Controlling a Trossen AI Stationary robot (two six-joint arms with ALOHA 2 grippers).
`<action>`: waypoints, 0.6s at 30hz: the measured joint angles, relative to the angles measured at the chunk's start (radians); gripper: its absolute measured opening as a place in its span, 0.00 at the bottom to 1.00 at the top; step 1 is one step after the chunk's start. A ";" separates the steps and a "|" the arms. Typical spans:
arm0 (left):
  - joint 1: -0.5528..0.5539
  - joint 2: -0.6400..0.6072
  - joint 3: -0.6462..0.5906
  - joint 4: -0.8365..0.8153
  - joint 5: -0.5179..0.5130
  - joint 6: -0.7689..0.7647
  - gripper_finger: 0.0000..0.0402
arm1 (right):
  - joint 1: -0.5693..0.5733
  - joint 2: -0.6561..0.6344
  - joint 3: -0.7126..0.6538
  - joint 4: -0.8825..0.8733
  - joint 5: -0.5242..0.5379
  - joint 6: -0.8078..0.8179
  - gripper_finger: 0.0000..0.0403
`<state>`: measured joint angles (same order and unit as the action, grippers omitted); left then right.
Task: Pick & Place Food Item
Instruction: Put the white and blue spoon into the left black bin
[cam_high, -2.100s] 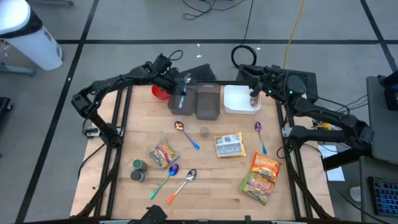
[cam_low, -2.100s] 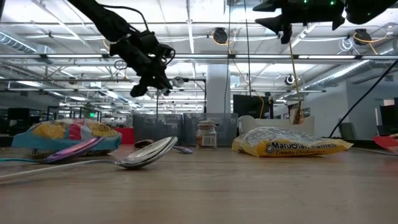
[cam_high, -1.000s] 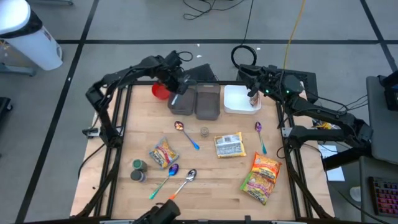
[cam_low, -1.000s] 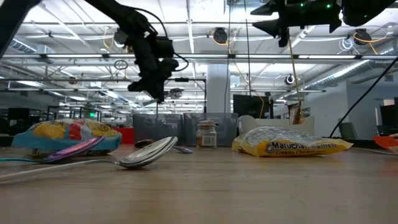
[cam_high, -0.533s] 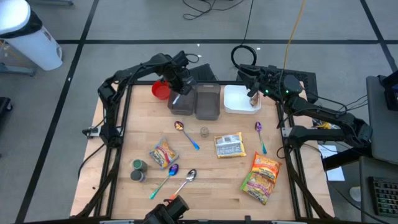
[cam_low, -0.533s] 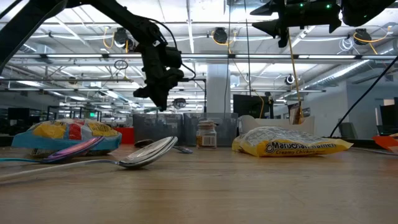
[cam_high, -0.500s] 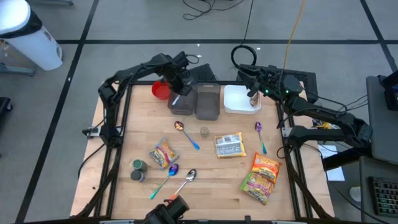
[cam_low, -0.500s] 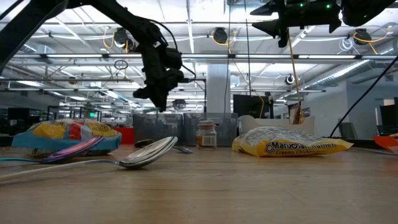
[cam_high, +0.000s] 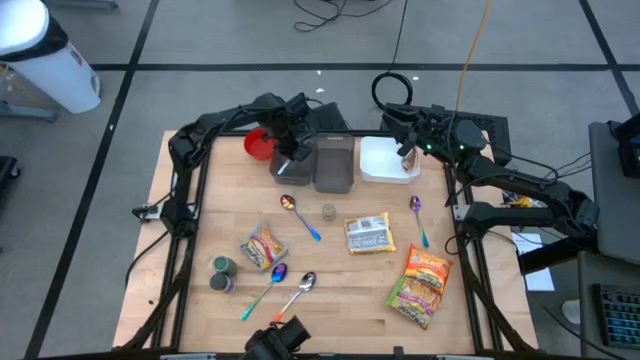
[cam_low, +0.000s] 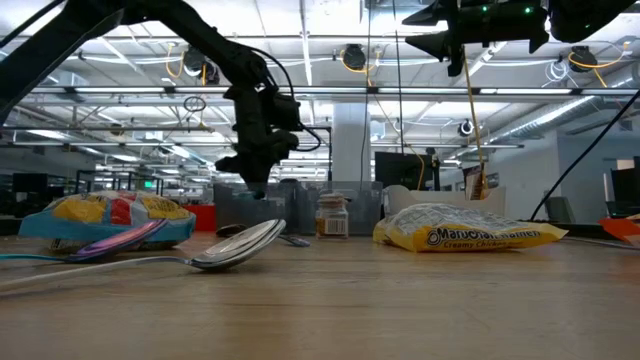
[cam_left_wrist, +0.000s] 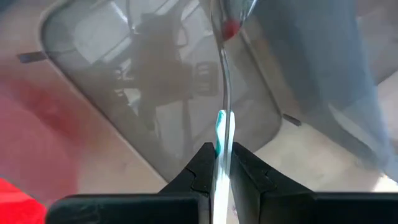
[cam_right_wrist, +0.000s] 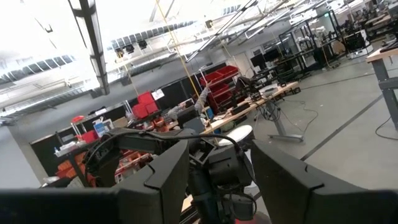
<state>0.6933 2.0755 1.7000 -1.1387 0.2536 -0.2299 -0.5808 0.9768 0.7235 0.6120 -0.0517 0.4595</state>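
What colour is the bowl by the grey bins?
Red. The bowl shows best in the high view.

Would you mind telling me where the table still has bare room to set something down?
The wooden table is bare along its left edge, below the red bowl and above the two small dark cans. Another free patch lies between the silver noodle packet and the orange noodle packet, toward the near edge. The far row of grey bins and white tray is crowded.

A red bowl (cam_high: 257, 146) sits at the tabletop's (cam_high: 340, 275) far left corner. Two small cans (cam_high: 222, 273) stand near the left edge. A white bin (cam_high: 45, 55) stands on the floor beyond.
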 joint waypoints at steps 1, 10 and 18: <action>0.000 0.000 0.000 0.003 -0.006 0.000 0.07 | 0.000 0.000 0.000 -0.001 0.000 0.000 0.41; 0.001 0.000 0.000 0.035 -0.014 0.004 0.07 | 0.000 0.000 0.000 -0.003 0.003 -0.004 0.41; 0.001 0.000 0.000 0.044 -0.019 0.000 0.07 | 0.000 0.000 0.000 -0.003 0.003 -0.004 0.41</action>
<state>0.6941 2.0758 1.6998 -1.0946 0.2348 -0.2295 -0.5808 0.9768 0.7235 0.6090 -0.0486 0.4557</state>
